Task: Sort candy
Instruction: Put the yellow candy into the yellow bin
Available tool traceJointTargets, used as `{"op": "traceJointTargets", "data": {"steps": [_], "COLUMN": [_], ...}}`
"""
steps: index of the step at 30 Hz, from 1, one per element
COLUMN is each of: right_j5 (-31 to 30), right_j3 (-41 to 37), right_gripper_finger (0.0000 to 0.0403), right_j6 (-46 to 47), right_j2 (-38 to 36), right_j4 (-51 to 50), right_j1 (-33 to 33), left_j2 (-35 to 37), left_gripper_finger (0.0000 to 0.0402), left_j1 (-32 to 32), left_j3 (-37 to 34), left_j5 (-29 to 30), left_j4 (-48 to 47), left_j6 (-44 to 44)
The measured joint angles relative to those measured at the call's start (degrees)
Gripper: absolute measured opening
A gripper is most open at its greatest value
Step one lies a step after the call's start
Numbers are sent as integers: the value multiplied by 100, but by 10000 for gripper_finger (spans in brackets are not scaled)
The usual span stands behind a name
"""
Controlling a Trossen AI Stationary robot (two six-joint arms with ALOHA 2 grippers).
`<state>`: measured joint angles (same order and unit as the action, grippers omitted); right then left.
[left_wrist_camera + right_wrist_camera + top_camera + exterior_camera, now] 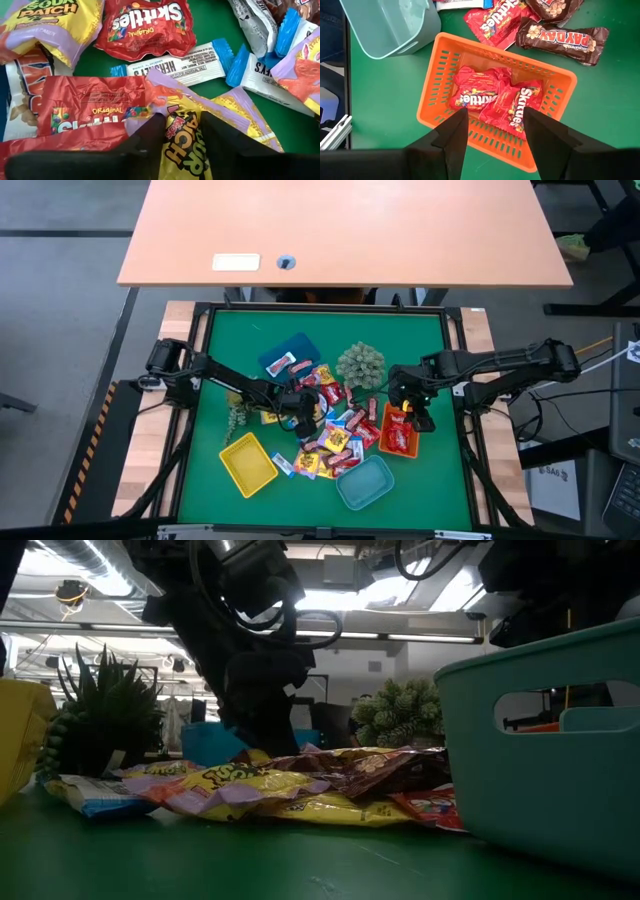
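A: We start with the green surface (210, 480). Its near left corner and the strip along the far edge are bare, so we see open room there. The middle is crowded.

B: We agree. Four trays ring the heap: the teal tray (365, 483) near the front edge, the yellow tray (247, 463) front left, the blue tray (288, 352) behind the heap, and the orange tray (445, 65) on the right. Between teal and orange trays we see a narrow green gap.

A: Two spiky plants (360, 364) stand at the back and left of the heap. Then the candy (335, 442) itself, piled in the centre, packets overlapping, its edge touching the orange tray.

B: The right gripper (492, 125) hovers over the orange tray, fingers apart with nothing between them. Two red Skittles packets (492, 97) lie inside that tray. A brown PayDay bar (562, 37) lies just beyond its far rim.

A: The left gripper (181, 131) is down in the heap, its fingers closing on a yellow Sour Patch packet (187, 150). Red packets and a white Hershey's bar (175, 64) crowd it on all sides, so we see little free room there.
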<state>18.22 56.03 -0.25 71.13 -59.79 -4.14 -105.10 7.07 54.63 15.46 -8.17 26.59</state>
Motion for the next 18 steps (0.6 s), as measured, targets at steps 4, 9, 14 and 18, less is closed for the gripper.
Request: {"op": "traceJointTargets", "data": {"steps": [4, 9, 14, 18], "right_j5": [0, 0, 0, 0], "right_j3": [0, 0, 0, 0], "right_gripper_finger": [191, 191, 191, 191], "right_j6": [0, 0, 0, 0], "right_j2": [0, 0, 0, 0], "right_j4": [9, 14, 13, 13], "right_j1": [0, 0, 0, 0], "left_j2": [0, 13, 40, 99], "left_gripper_finger": [80, 63, 58, 58], "left_j1": [-2, -4, -4, -4], "left_j3": [-4, -17, -17, -24], "left_j5": [2, 2, 2, -9], "left_j4": [29, 204, 258, 297], "left_j6": [0, -9, -7, 13]}}
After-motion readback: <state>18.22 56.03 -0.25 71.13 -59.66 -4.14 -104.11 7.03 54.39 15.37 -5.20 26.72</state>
